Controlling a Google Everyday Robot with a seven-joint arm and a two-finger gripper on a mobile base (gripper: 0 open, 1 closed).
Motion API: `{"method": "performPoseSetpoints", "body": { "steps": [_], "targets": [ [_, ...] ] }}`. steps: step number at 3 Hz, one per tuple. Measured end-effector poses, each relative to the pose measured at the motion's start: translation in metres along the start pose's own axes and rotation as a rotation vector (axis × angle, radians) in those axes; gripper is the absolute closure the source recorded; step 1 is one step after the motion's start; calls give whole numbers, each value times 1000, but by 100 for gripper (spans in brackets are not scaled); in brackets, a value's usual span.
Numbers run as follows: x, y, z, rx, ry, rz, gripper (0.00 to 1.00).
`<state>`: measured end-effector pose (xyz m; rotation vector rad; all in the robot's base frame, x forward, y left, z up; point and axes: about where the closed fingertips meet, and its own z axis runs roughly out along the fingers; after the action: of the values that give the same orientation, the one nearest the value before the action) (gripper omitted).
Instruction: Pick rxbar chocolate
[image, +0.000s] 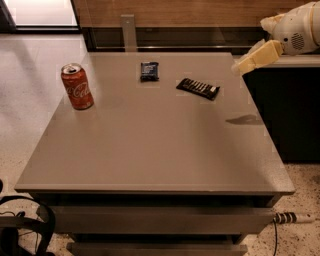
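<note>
The rxbar chocolate (198, 88) is a long, flat black bar with white lettering. It lies at an angle on the grey table (150, 150), right of centre toward the far edge. My gripper (242, 65) hangs in the air over the table's far right edge, up and to the right of the bar and well apart from it. It holds nothing that I can see. Its shadow falls on the table near the right edge.
A red soda can (77, 86) stands upright at the table's left. A short dark blue packet (149, 70) lies near the far edge, left of the bar. A dark cabinet (292, 110) stands right of the table. Black cables lie on the floor at bottom left.
</note>
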<state>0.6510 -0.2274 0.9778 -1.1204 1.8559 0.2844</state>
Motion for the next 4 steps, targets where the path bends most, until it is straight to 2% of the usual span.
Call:
{"method": "performPoseSetpoints", "body": {
  "steps": [2, 3, 4],
  "targets": [
    [25, -17, 78, -120, -110, 97, 0],
    [41, -15, 100, -139, -132, 121, 0],
    [56, -9, 126, -150, -165, 116, 0]
  ]
}}
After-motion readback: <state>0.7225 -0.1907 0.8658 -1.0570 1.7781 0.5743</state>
